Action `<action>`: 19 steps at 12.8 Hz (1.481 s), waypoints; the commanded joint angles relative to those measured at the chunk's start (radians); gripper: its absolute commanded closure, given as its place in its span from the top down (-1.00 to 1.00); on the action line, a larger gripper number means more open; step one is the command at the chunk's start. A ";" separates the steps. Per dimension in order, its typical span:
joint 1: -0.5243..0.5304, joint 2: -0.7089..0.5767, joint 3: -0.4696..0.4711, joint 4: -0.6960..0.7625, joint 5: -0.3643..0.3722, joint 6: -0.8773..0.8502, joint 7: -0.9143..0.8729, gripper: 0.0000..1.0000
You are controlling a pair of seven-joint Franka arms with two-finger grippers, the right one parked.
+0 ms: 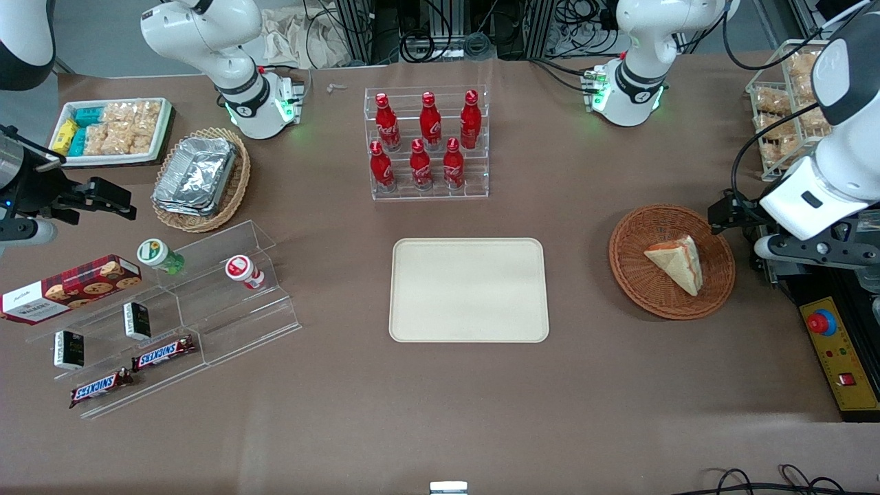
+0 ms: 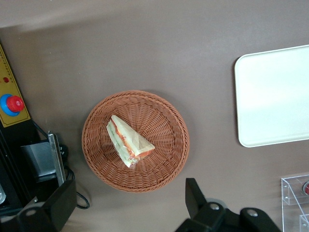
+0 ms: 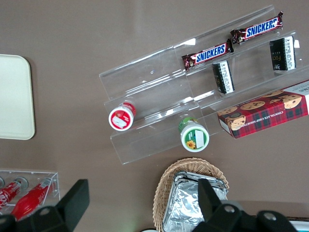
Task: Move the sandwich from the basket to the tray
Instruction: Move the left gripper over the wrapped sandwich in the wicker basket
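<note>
My fingers (image 2: 195, 193) stand wide apart and hold nothing; the gripper (image 2: 130, 203) hangs above the bench (image 1: 440, 412), off the basket's (image 2: 169, 116) rim at the working arm's end. The sandwich (image 2: 128, 141) lies between the fingers' lines but well below them, flat in the basket, its long axis slanted. The tray (image 1: 469, 289) sits well apart, bare.

Readable brand names on the snacks

"SNICKERS" stood on two candy bars (image 3: 206, 54) (image 3: 256, 30) on the clear acrylic step shelf (image 3: 159, 104); "Walkers" was on the red tartan cookie box (image 1: 69, 288). The red bottles' (image 1: 430, 122) white script was not clearly readable.
</note>
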 commanded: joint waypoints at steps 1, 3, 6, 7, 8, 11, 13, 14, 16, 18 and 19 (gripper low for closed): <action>0.013 0.005 0.007 0.036 -0.008 -0.026 0.020 1.00; 0.012 0.008 0.005 0.034 0.012 -0.056 0.007 1.00; 0.014 -0.005 0.007 -0.017 0.041 -0.096 -0.133 1.00; 0.015 -0.031 0.007 -0.079 0.036 -0.077 -0.164 1.00; 0.024 -0.068 0.007 -0.161 0.030 -0.016 -0.174 1.00; 0.046 -0.235 0.008 -0.504 0.029 0.278 -0.303 1.00; 0.063 -0.260 0.008 -0.635 0.030 0.403 -0.498 1.00; 0.072 -0.251 0.008 -0.657 0.030 0.432 -0.585 1.00; 0.101 -0.214 0.008 -0.697 0.030 0.503 -0.684 1.00; 0.127 -0.199 0.010 -0.789 0.030 0.666 -0.738 1.00; 0.132 -0.173 0.008 -0.829 0.032 0.751 -0.781 1.00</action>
